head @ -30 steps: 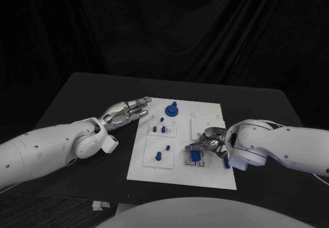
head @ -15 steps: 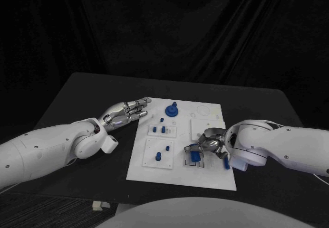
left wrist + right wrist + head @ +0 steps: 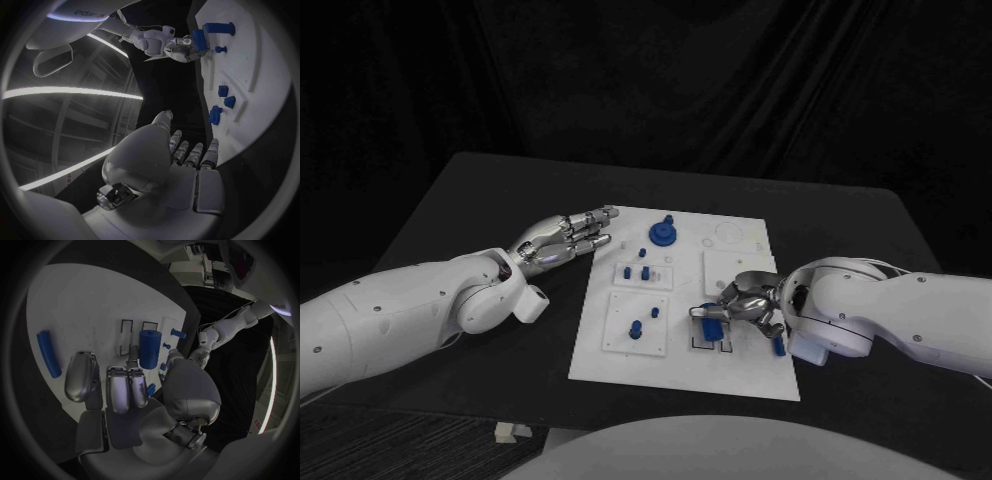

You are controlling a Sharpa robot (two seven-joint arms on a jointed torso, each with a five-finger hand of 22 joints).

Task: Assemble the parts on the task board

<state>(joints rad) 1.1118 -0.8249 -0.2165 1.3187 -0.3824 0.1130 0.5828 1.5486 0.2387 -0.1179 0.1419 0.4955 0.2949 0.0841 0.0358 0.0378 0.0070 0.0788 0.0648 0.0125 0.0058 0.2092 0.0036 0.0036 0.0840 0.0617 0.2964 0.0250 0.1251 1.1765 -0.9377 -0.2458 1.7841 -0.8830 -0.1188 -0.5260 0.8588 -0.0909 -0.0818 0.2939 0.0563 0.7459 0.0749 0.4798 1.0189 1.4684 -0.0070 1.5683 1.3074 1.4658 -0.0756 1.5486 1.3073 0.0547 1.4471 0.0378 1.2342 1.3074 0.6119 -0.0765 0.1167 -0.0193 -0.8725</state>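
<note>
Right hand [image 3: 747, 305] low over the near right part of the white task board [image 3: 733, 375], fingers curled around a blue cylinder [image 3: 149, 349] and pinching it, seemingly between thumb and fingers. Cylinder upright-looking in the right wrist view, long axis running along the two slotted openings [image 3: 132, 335] just beside it, so probably to be lowered into that fixture. Blue bar [image 3: 47, 353] flat on the board on the fingers' other side, apart from them. Left hand [image 3: 567, 237] at the board's far left edge, fingers pressed loosely together, holding nothing, well apart from the cylinder; right hand clearly nearer.
</note>
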